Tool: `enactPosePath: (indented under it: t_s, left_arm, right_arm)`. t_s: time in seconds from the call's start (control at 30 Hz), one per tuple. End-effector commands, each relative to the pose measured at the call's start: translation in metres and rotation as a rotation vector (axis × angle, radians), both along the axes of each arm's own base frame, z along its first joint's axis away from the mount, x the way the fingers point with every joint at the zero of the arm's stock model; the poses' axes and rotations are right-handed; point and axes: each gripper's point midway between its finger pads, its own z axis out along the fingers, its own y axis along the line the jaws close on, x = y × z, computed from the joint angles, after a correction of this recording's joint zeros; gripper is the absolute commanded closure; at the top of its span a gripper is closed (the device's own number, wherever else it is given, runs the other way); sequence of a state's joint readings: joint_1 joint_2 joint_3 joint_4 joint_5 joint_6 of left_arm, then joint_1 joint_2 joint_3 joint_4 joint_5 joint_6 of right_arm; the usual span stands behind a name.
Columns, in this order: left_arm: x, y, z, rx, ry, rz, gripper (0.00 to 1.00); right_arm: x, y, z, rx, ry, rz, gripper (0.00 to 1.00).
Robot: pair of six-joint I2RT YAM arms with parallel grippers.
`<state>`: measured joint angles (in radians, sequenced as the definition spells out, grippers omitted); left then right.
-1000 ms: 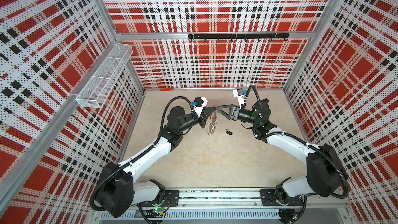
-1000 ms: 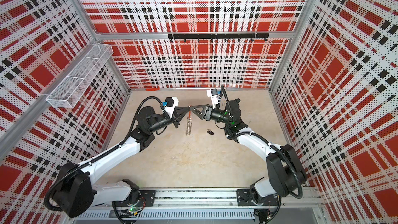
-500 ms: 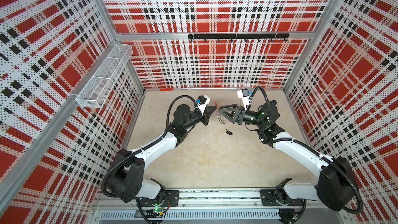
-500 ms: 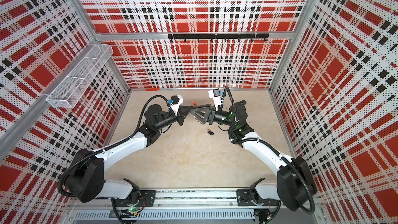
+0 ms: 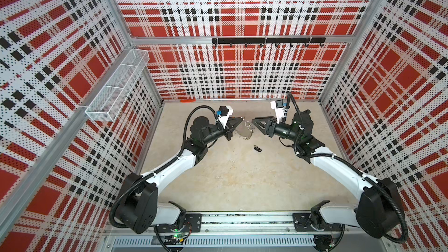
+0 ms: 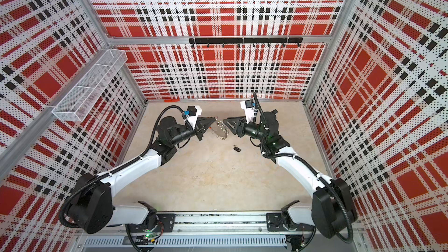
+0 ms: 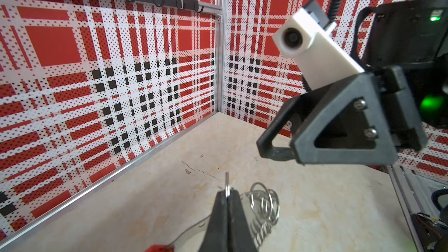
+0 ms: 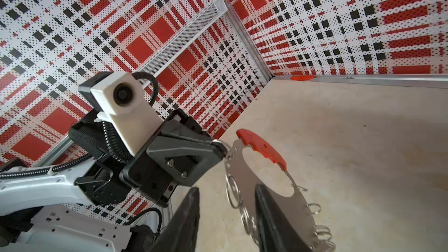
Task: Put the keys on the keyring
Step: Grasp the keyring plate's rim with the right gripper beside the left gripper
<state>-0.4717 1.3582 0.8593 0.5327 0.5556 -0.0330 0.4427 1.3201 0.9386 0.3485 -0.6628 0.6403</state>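
While the left gripper [image 7: 227, 193] is pressed together on the keyring [image 5: 243, 132], the keys [image 5: 258, 148] lie on the counter [image 5: 230, 180].
Its tips pinch a thin metal edge near the red sleeve [image 8: 263, 147], and the keyring hangs from them with its small silver loops [image 7: 265, 206] dangling. The right gripper [image 8: 227, 188] faces it with jaws spread, close to the keyring but holding nothing. The keys rest apart from both, nearer the right arm.
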Motion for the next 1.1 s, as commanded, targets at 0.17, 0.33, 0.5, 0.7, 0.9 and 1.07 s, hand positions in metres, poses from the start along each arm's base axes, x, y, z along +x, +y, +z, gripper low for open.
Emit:
enactPosePath:
  t_s: [0.17,0.33,0.5,0.7,0.9,1.07]
  left_arm:
    - [-0.02,-0.011,0.021,-0.043,-0.036,-0.109,1.0]
    - [-0.018,-0.013,0.023,-0.061,-0.011,-0.113,1.0]
    - [-0.02,-0.017,0.031,-0.069,-0.029,-0.137,1.0]
    - [-0.019,-0.019,0.034,-0.08,-0.016,-0.146,1.0]
    - [-0.021,-0.019,0.036,-0.092,0.003,-0.154,1.0]
    - [-0.023,-0.019,0.038,-0.094,-0.001,-0.166,1.0]
  right_arm:
    - [-0.004,0.01,0.014,0.031,-0.042,0.086,0.63]
    - [-0.003,0.014,0.015,0.053,-0.05,0.107,0.64]
    - [-0.004,0.017,0.016,0.077,-0.049,0.135,0.66]
    - [-0.006,0.019,0.017,0.079,-0.053,0.154,0.68]
    - [-0.005,0.022,0.013,0.078,-0.053,0.158,0.69]
    - [-0.006,0.022,0.013,0.084,-0.064,0.164,0.7]
